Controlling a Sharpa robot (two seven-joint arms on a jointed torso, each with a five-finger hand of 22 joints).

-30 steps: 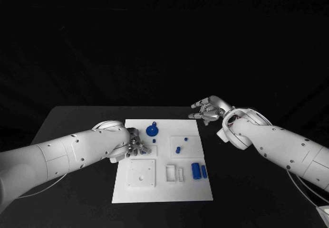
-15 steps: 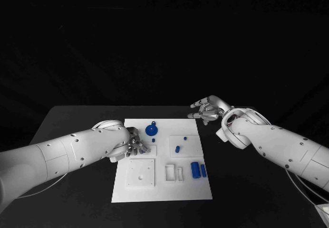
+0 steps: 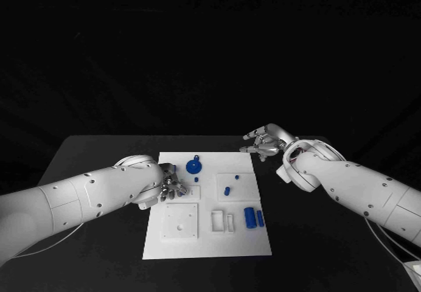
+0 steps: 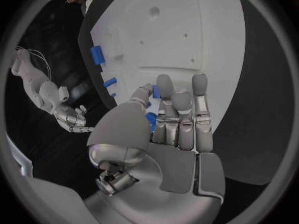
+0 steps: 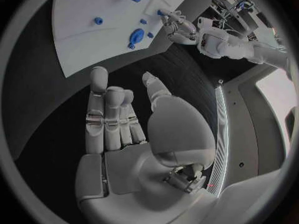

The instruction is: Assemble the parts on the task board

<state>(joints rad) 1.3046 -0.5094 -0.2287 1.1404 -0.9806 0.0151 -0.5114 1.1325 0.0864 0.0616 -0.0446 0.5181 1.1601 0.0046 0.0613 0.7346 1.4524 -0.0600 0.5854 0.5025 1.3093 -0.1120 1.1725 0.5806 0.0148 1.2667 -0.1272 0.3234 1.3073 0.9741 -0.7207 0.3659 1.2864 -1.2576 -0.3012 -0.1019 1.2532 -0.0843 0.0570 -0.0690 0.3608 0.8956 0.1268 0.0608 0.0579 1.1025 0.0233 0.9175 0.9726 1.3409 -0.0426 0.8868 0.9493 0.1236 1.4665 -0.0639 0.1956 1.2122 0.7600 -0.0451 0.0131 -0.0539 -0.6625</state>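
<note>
The left hand (image 3: 171, 185) sits over the left edge of the white rectangular task board (image 3: 176, 246), fingers bunched downward w/ a small blue piece (image 4: 151, 119) between thumb and fingers in the left wrist view, so it looks like it's holding that part (most of the piece is hidden, so its shape and axis can't be told).

Just right of that hand, at the board's far side, lies the blue round disc-shaped part w/ a small tab (image 3: 194, 165), tab toward the far edge. Mid-board there's a short blue peg (image 3: 227, 191), long axis running near–far, slightly tilted. At the near right lie two blue cylinders (image 3: 250, 218) side by side, long axes also near–far, parallel to the board's right edge.

The right hand (image 3: 265, 142) hovers off the board's far right corner, above the black table (image 3: 97, 152), fingers together and partly curled, holding nothing.

Risks, as a judgement: the pinched part is small, so it could slip or go in tilted and jam if not squared to its slot. The left hand's bulk could also nudge the disc beside it.
</note>
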